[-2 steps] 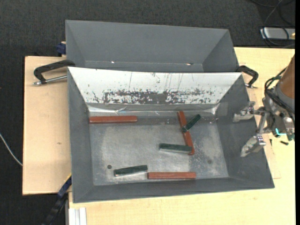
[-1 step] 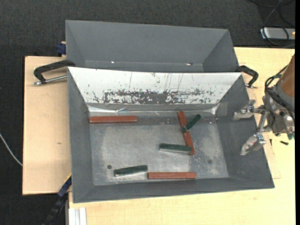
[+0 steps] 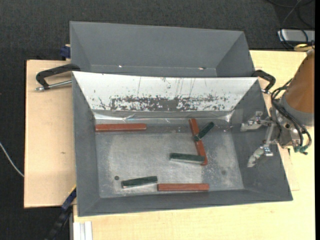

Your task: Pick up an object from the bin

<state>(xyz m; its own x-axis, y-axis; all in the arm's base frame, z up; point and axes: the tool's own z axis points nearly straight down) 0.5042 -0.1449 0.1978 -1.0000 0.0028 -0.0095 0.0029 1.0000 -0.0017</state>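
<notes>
At frame right, your pincer [image 3: 256, 140] hangs wide and empty over the grey metal bin's [image 3: 246, 176] sloping wall. Nothing is picked yet. Nearest candidates, centre-right of the floor: a red-brown rectangular bar [image 3: 201, 149] touching a dark green rectangular bar [image 3: 186, 157].

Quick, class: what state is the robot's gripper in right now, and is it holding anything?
Gripper: open, holding nothing, above the bin's right wall.

Arm [image 3: 306, 91] in from the right, cabled wrist [image 3: 287, 130], hand [image 3: 254, 142] pointing left, fingers spread apart.
</notes>
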